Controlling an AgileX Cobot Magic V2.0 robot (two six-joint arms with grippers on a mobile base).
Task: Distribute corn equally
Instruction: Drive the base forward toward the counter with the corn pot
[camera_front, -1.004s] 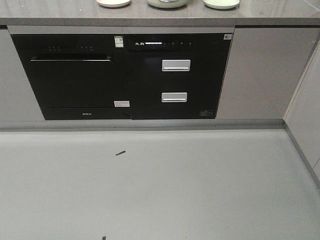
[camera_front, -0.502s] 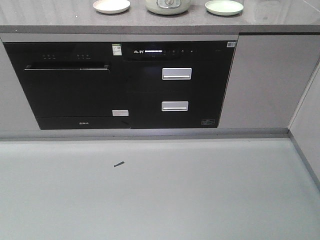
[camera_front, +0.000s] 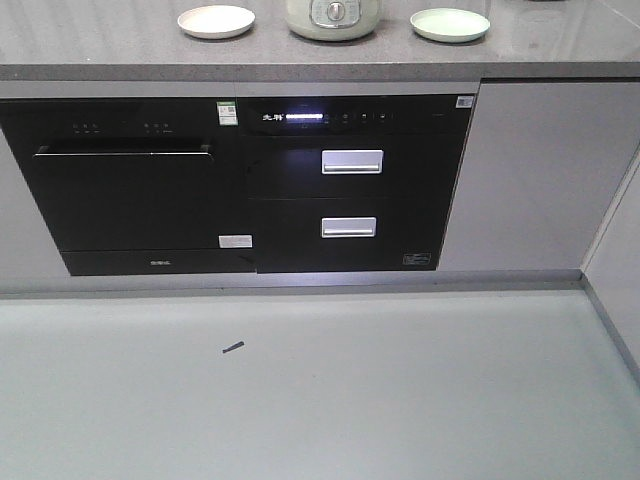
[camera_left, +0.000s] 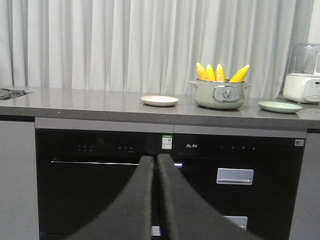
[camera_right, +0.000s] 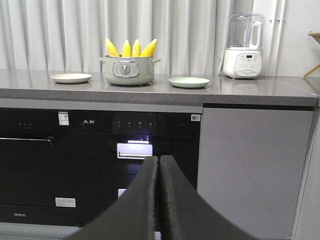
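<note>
KITCHEN BENCH: Four yellow corn cobs (camera_right: 126, 49), tapered and paler at the tips, stand upright together in one pale-green pot (camera_right: 127, 71) with a round dial on its front. The pot sits on a speckled grey stone bench (camera_right: 280, 90). Two shallow round plates flank it, each apart from it: a cream plate (camera_right: 71, 77) and a pale-green plate (camera_right: 189, 82).

A white blender (camera_right: 243, 47) with a clear jug stands farther along, before pleated white curtains (camera_right: 60, 35).

Below are two glossy black appliances, an oven (camera_front: 120, 200) with one slim bar handle and a drawer unit (camera_front: 355, 190) with two rectangular silver handles. A green-and-white sticker (camera_front: 228, 112) and white characters on the panel are too small to read.

The left tool (camera_left: 156, 157) and right tool (camera_right: 158, 159), each with two matte dark fingers, are pressed together on nothing.
</note>
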